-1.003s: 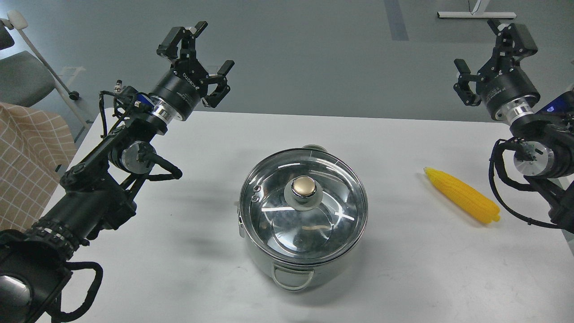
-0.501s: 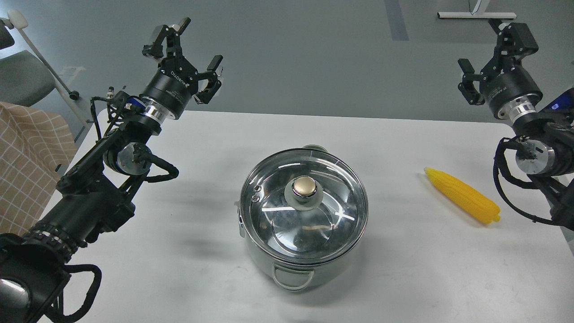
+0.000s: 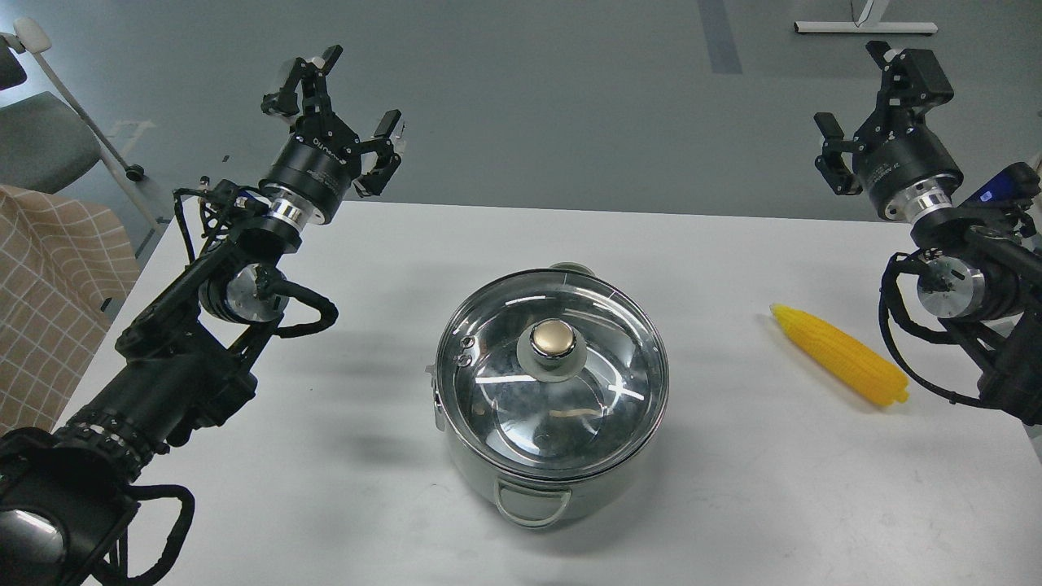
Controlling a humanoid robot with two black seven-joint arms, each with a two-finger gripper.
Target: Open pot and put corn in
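Observation:
The shiny steel pot (image 3: 537,505) stands in the middle of the white table, closed by a round glass lid (image 3: 505,399) with a brass-coloured knob (image 3: 553,338). The yellow corn (image 3: 840,366) lies on the table to the right of the pot, its point toward the far left. My left gripper (image 3: 340,96) is open and empty, raised over the table's far left edge, well away from the pot. My right gripper (image 3: 864,102) is open and empty, raised past the far right corner, behind the corn.
The white table (image 3: 326,505) ends at a far edge just behind the pot. A chair with checked cloth (image 3: 49,277) stands left of the table. Grey floor lies beyond, with a white stand foot (image 3: 863,27) at the far right.
My left gripper has moved left and slightly down, away from the pot, and turned. My right gripper has shifted slightly left and down. The pot, lid and corn have not moved.

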